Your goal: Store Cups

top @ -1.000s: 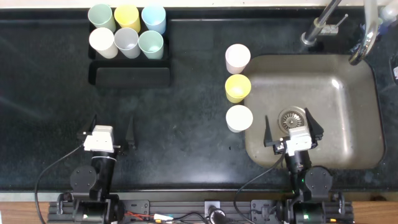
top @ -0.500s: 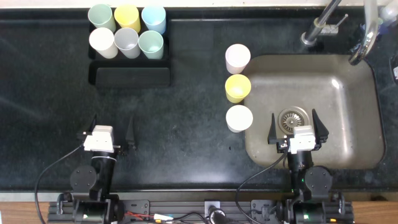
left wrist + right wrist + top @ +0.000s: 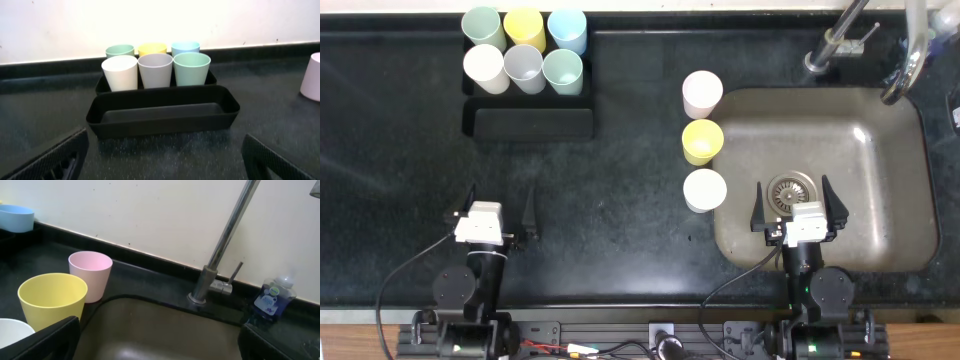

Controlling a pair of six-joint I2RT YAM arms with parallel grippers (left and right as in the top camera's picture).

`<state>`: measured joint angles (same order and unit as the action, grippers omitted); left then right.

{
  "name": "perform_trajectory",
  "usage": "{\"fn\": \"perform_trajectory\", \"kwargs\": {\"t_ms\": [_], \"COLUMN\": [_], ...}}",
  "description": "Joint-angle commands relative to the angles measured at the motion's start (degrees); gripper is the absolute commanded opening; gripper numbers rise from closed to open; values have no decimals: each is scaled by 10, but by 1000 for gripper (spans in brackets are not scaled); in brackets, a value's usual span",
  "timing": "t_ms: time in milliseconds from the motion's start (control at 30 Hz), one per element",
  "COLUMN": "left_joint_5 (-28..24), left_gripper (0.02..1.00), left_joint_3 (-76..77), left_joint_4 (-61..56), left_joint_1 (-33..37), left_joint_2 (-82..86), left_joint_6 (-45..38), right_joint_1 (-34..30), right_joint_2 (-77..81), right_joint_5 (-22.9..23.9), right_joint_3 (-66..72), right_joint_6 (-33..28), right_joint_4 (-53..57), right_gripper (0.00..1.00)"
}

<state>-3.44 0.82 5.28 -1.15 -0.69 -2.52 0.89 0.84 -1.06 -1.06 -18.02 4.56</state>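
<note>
Read the layout from above first. Find three loose cups in a row along the nine o'clock rim of the sink: white cup nearest the arms, yellow cup just beyond it, pink cup farthest. All upright, mouths up, close together. Find the full tray between ten and eleven o'clock on the counter, six cups standing in it, with the empty tray right against its six o'clock side.

Note the right gripper at four o'clock over the sink, fingers spread wide, nothing between them. Note the left gripper at eight o'clock, equally wide and bare, with the empty tray at about twelve o'clock from it.

Judged not yet begun, with all three cups left to store. Reach to the trays with the left gripper first, keeping the right one still, then take the white cup, at nine o'clock from the right gripper and nearest. Come in from the six o'clock side, away from the yellow cup. Straddle the wall near the rim, since a tapered body will likely slip downward in a low squeeze. Close gently and lift straight up, because a nudge could tip it into the sink. Carry it upright and set it at one end of the empty tray, leaving room for two more
</note>
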Motion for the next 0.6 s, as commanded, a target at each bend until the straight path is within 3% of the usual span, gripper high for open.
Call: {"fn": "perform_trajectory", "kwargs": {"t_ms": [33,233,367,600], "left_joint_5": [-19,-52,-93,-80], "left_gripper": [1000,1000,1000,1000], "left_joint_3": [85,377,643,1095], "left_joint_4": [73,255,397,565], "left_joint_1": [-2,-20,-53,-211], "left_joint_2": [-67,-345,-593,-1009], "left_joint_6": [48,195,211,250], "right_joint_1": [3,3,3,3], "right_joint_2": [-6,-6,-6,-6], "right_joint_5": [5,5,5,5], "right_joint_3": [8,8,8,8], "right_joint_6": [2,2,2,2], "right_joint_4": [-2,-2,-2,-2], "right_gripper": [998,998,998,998]}}
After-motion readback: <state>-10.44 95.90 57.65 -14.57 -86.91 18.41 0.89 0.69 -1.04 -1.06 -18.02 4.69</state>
